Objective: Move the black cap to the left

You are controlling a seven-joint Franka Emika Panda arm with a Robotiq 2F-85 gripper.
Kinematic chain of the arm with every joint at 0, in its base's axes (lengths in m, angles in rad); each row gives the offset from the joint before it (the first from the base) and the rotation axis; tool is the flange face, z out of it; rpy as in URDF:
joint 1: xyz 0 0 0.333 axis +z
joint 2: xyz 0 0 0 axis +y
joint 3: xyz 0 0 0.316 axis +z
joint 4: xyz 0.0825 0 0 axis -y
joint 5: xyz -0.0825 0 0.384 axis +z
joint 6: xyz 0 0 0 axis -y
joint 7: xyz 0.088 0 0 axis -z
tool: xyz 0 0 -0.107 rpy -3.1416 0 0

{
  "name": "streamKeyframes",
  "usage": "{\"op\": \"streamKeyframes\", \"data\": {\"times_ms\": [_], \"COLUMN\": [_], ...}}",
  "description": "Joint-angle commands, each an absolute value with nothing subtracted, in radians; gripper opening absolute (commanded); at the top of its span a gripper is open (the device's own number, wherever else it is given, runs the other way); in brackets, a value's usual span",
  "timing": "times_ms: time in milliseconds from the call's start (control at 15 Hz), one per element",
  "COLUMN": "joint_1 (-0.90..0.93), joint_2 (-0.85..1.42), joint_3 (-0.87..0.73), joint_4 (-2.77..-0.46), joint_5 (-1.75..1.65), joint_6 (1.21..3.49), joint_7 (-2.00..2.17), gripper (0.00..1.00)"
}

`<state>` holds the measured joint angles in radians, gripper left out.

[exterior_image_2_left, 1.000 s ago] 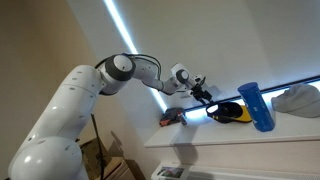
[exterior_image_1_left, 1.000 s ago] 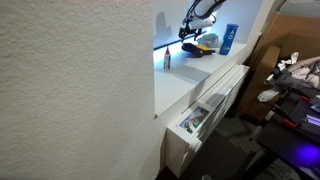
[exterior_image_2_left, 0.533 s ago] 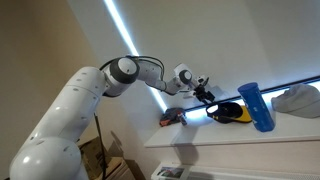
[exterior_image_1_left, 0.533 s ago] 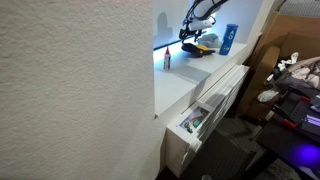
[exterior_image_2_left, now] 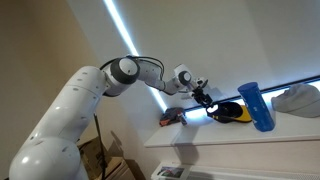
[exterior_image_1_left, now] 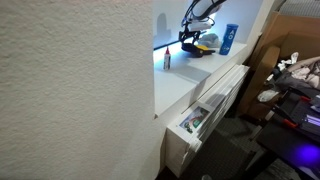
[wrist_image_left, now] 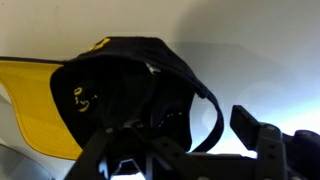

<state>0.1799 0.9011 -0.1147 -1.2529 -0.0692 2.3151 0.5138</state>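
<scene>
In an exterior view, the black cap [exterior_image_1_left: 206,44] lay on the white worktop [exterior_image_1_left: 190,78] just beside an upright blue cylinder [exterior_image_1_left: 228,38]. A small bottle [exterior_image_1_left: 168,59] stood well apart from them. The gripper [exterior_image_1_left: 189,34] hung low at the cap's edge on the side away from the cylinder.

In an exterior view, the cap [exterior_image_2_left: 231,111], with its yellow part showing, sat between the gripper [exterior_image_2_left: 206,99] and the blue cylinder [exterior_image_2_left: 255,106]. A grey-blue lump [exterior_image_2_left: 299,99] lay beyond the cylinder on the worktop [exterior_image_2_left: 230,137].

In the wrist view, the cap [wrist_image_left: 140,80] filled the middle, its yellow brim [wrist_image_left: 35,100] off to one side. The gripper [wrist_image_left: 185,150] sat right against its dark rim. I could not tell whether it was apart or clamped.
</scene>
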Motion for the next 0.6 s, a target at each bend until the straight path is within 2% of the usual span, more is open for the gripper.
{"op": "streamKeyframes", "data": {"times_ms": [0,200,533], "joint_1": [0.184,0.173,0.232], "joint_2": [0.907,0.884,0.899], "joint_3": [-0.12,-0.13,-0.166], "joint_4": [-1.247,-1.303,-1.235], "joint_5": [-0.067,-0.07,-0.107], "joint_6": [2.321,2.358,2.303], "joint_7": [0.513,0.507,0.581], "gripper": [0.52,0.31,0.0]}}
